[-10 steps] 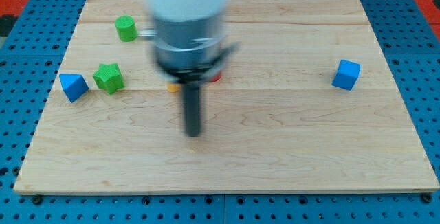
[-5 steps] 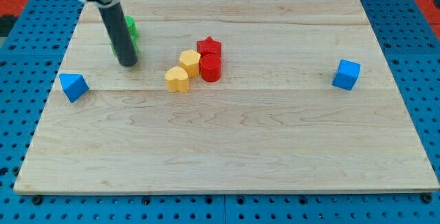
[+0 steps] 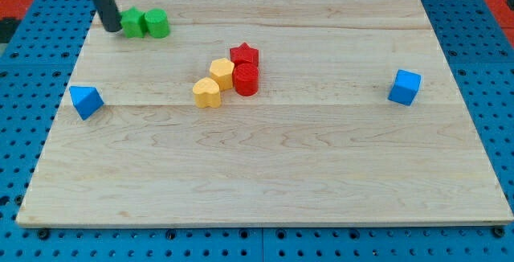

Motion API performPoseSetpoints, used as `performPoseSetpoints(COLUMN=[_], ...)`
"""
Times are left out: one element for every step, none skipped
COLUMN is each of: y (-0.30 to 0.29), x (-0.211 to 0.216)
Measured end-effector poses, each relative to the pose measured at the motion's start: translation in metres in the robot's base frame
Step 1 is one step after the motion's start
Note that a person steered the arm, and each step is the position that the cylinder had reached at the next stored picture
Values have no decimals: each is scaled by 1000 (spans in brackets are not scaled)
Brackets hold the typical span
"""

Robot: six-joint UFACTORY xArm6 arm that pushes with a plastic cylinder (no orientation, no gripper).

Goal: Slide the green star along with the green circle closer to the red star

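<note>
My tip [image 3: 110, 27] has been shifted from mid-board to the view's upper left, against the left side of the green star [image 3: 132, 23], which has been pushed up beside the green circle [image 3: 157, 23], touching it.

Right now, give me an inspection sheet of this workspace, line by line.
Surface: wooden board, lying flat on a blue pegboard.
Job's things: green star and green circle touching side by side near the view's top left; red star mid-board.
Clutter: red cylinder, two yellow blocks, blue triangle, blue cube.
Grippers: none; my tip sits against the green star's left side.
Cables: nothing seen.
Surroundings: red patches at the view's top corners.
</note>
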State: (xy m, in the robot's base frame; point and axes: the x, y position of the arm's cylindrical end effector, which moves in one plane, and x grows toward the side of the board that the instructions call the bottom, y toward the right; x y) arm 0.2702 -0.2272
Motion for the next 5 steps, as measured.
performPoseSetpoints(y=[60, 103, 47, 93, 138], x=[-3, -3, -36, -59, 8])
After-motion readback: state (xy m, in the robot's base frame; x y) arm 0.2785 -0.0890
